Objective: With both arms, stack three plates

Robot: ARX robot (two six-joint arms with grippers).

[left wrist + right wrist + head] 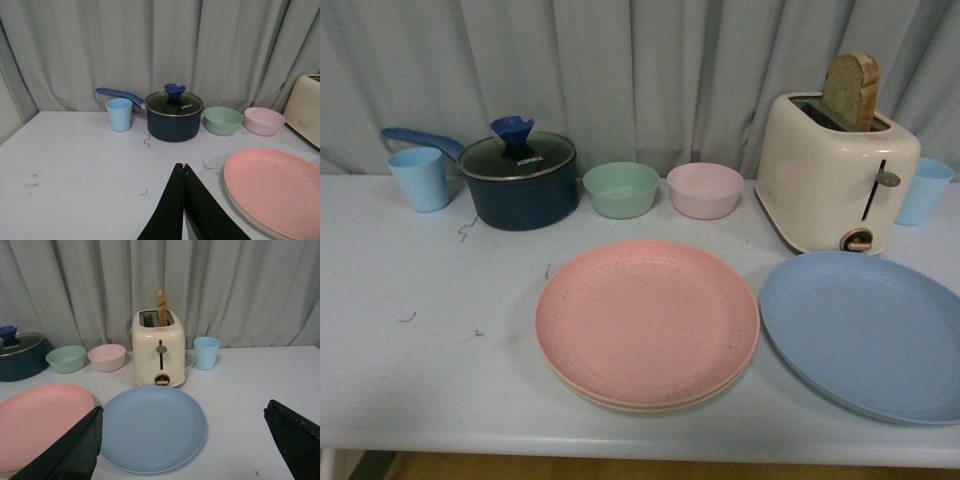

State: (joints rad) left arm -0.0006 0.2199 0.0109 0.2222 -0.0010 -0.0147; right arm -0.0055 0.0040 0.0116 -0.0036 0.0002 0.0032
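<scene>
- Two plates are already nested at the centre of the surface [420,350]: the pink plate [647,320] lies on the cream-beige plate [610,402], of which only a thin rim shows along the near edge.
- One plate is not yet stacked: the light blue plate [870,335] lies flat to the robot's right of the stack, apart from it and just in front of the toaster [835,175].
- Right jaws: spread wide. In the right wrist view the two black fingers [65,450] flank the blue plate, which lies straight ahead of and below the gap.
- Left jaws: closed, with the fingers [175,200] meeting at a point and holding nothing. The stack lies off to their right-hand side.
- Key relation: the right arm appears the nearer to the blue plate, and the stack lies to that plate's left. The plate is round, so it has no long axis; a grasp would most likely be taken at the near rim.
- Neither arm shows in the front view.
- Legible text: white lettering on the glass lid [518,158] of the dark pot [518,195] reads approximately "KONKA". A small mark on the toaster side in the left wrist view is too small to read.
</scene>
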